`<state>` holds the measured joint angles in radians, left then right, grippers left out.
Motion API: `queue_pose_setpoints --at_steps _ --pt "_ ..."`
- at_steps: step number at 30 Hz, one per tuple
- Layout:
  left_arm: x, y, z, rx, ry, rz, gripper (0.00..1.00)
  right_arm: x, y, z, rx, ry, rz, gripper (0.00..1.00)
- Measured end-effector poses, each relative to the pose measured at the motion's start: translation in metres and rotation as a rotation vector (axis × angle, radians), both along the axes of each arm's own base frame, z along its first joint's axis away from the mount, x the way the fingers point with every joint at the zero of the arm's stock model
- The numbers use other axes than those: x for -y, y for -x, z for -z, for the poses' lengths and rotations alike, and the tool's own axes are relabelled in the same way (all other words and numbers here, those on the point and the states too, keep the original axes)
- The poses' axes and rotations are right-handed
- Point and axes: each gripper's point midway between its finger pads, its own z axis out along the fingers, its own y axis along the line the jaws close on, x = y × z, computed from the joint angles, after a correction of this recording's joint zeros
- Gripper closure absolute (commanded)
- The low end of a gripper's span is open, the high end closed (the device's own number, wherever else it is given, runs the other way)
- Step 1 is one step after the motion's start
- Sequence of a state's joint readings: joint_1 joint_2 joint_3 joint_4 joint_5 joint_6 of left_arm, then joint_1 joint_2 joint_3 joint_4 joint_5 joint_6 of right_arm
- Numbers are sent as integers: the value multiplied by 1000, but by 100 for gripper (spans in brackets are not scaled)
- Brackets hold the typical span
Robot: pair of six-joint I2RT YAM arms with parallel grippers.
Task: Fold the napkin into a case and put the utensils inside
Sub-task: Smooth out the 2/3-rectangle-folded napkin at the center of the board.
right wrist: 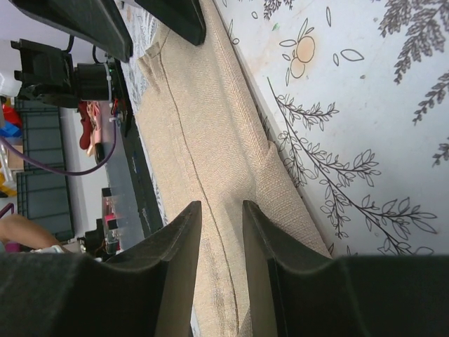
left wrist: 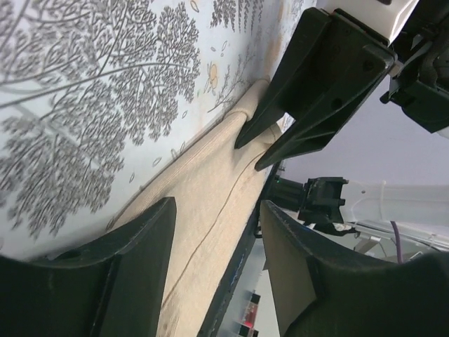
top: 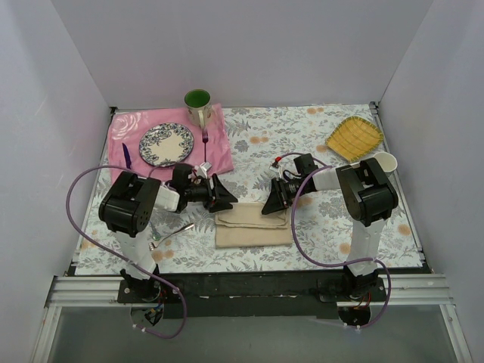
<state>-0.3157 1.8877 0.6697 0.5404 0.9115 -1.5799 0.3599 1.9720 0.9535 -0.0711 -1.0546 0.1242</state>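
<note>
My left pincer (top: 224, 201) stood wide at the left end of the napkin (top: 252, 228), a plain beige oblong folded flat near the front of the floral worktop (top: 325, 219). My right pincer (top: 269, 206) sat narrow on its right end; I couldn't tell if it gripped. Pale walls (top: 227, 45) stood around.

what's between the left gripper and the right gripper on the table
The folded beige napkin lies between the left gripper and the right gripper, with nothing else on it; the top view shows this best.
</note>
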Motion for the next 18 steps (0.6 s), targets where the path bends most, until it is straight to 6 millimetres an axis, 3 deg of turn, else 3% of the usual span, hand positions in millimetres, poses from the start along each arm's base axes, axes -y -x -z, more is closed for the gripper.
queue_pose_setpoints --at_steps 5,11,14,18 --pt "-10 5 -17 61 0 12 52 0 0 0 3 -4 -3 61" --pt "16 16 -51 176 51 92 67 -1 0 -4 11 -8 -6 60" --pt "25 23 -44 164 42 117 71 -3 1 -12 28 -10 -10 58" --pt "21 23 -8 67 -25 92 75 -11 0 -43 55 -58 -8 57"
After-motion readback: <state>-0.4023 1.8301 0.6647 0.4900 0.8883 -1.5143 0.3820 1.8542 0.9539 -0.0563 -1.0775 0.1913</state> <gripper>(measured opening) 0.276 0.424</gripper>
